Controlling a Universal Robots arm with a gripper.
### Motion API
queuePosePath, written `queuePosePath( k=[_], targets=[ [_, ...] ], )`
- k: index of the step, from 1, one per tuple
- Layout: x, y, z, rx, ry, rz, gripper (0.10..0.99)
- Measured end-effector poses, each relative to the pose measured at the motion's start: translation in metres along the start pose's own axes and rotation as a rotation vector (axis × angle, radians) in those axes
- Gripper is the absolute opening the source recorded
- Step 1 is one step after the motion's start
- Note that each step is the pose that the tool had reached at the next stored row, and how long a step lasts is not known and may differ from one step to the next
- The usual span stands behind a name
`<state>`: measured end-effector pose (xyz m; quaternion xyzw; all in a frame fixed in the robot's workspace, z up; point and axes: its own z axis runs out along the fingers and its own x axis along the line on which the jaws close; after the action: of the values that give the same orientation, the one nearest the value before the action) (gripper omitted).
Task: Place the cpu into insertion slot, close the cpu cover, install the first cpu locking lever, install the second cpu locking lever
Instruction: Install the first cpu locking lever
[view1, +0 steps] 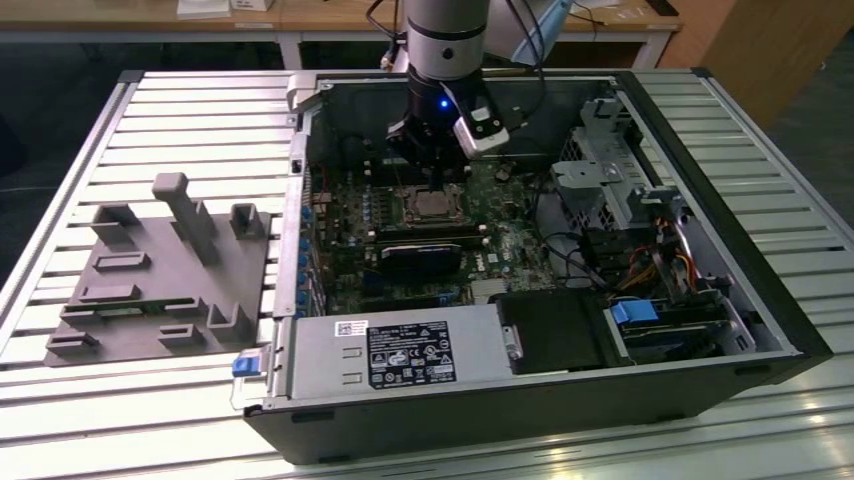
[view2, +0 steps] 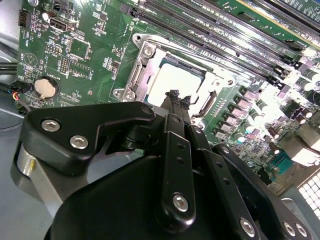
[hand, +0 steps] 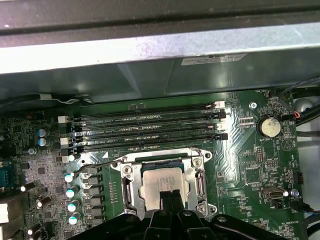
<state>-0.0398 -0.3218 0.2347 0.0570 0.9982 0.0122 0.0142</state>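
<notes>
Cpu (hand: 159, 180) in insertion slot (hand: 201, 186), just beneath pincer (hand: 170, 196) tip

Few words can be read. The sticker (view1: 407, 358) on the grey box (view1: 314, 365) has tiny print, too small to tell.

dull metal cpu (hand: 162, 181), shiny silver cpu cover (hand: 200, 187)
</notes>
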Motion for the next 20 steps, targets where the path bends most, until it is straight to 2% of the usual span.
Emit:
queuePosePath(
  k=[4,8,12,20],
  targets=[
    [0.0004,0.0000,0.0000,0.000,-0.0001,0.000,0.102],
    [0.0056,-0.0006,-0.0002,-0.001,-0.0007,0.000,0.102],
    [0.0132,-0.0015,-0.0004,-0.001,-0.0025,0.000,0.102],
    [0.0334,-0.0038,-0.0010,-0.002,-0.0123,0.000,0.102]
  ],
)
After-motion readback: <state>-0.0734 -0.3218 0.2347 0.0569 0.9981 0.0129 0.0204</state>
